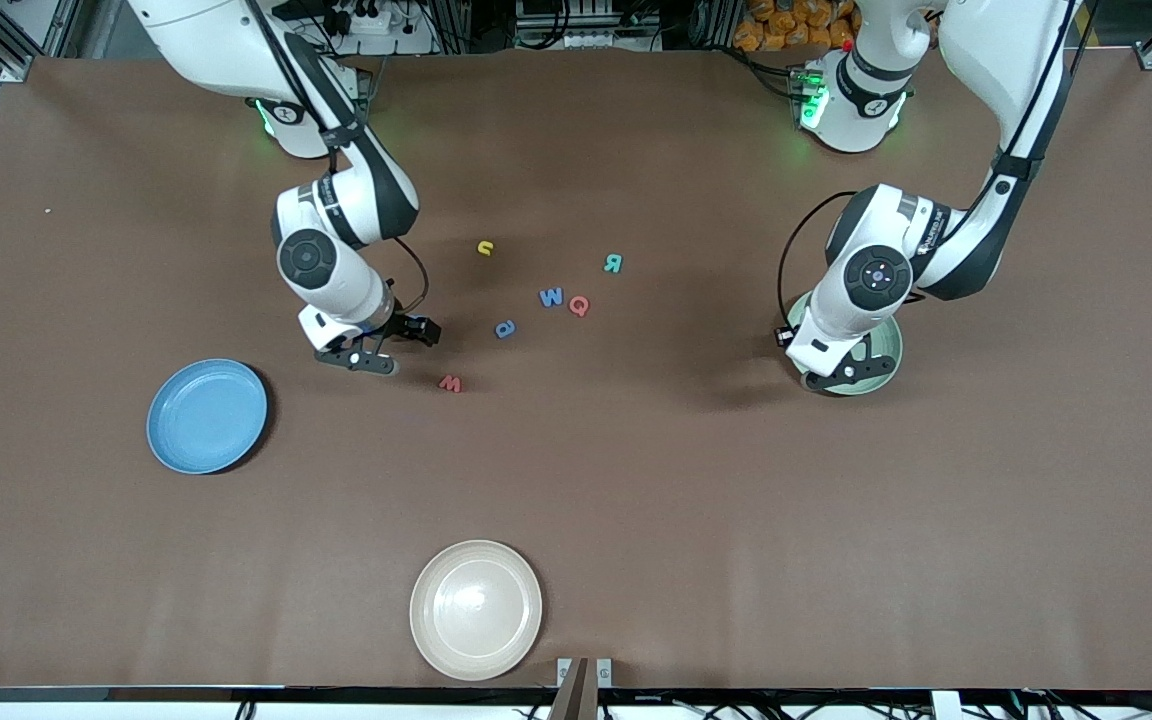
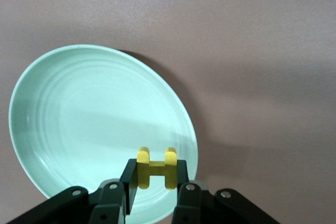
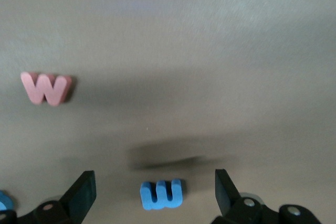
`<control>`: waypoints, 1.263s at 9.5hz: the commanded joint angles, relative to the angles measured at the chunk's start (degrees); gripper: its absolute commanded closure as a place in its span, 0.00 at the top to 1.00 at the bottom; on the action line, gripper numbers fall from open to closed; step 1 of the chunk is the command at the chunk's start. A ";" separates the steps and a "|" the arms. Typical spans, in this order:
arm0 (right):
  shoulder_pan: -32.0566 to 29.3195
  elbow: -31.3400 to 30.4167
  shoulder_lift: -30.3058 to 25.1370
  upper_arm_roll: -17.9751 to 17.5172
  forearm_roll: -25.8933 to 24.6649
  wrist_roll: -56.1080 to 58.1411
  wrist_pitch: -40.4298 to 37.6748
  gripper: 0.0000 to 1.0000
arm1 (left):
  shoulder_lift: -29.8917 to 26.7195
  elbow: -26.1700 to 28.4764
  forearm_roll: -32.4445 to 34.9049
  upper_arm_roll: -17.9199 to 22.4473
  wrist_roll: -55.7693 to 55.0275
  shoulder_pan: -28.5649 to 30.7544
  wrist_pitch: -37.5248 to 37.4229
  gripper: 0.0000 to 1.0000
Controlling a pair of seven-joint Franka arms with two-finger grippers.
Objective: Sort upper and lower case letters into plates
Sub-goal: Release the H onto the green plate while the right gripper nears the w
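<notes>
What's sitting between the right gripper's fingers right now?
A small blue letter w lies on the table between the open right gripper's fingers, untouched; the right wrist view shows it.

My arms [image 1: 896, 270] are white with black joint bands, black cables, black fingers [image 3: 79, 195], green-lit bases.

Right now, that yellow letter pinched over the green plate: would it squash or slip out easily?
The yellow letter looks chunky and keeps its shape in the left gripper, so probably fairly stiff. Its small size suggests it is light. Gripped across its narrow middle over the green plate, it seems unlikely to slip.
</notes>
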State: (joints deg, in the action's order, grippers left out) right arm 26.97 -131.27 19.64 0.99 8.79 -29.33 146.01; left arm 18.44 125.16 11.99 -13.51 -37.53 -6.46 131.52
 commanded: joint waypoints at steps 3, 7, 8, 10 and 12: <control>1.59 -5.82 -1.01 0.24 0.88 0.33 6.81 1.00 | 0.10 0.70 1.82 -0.64 0.62 0.49 1.37 1.00; 3.16 -6.45 -0.92 0.24 0.88 0.33 7.27 1.00 | 1.50 -2.45 -3.07 -5.00 -12.69 -1.01 1.37 1.00; 3.52 -6.45 -0.92 0.24 0.88 0.33 7.27 1.00 | 2.64 -4.55 -4.77 -7.82 -18.92 -2.14 1.37 1.00; 3.96 -6.45 -0.74 0.24 0.88 0.33 7.27 1.00 | 7.37 -10.51 -4.87 -8.72 -33.33 -9.84 1.37 1.00; 3.70 -6.45 -0.04 0.33 0.80 0.42 7.36 1.00 | 11.51 -16.59 -4.52 -8.72 -41.63 -15.48 1.28 1.00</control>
State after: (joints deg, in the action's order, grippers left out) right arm 30.40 -136.57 19.79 1.05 8.79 -29.21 152.29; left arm 26.58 113.20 8.03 -22.62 -76.00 -19.80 133.22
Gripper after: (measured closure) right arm 0.000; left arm 0.000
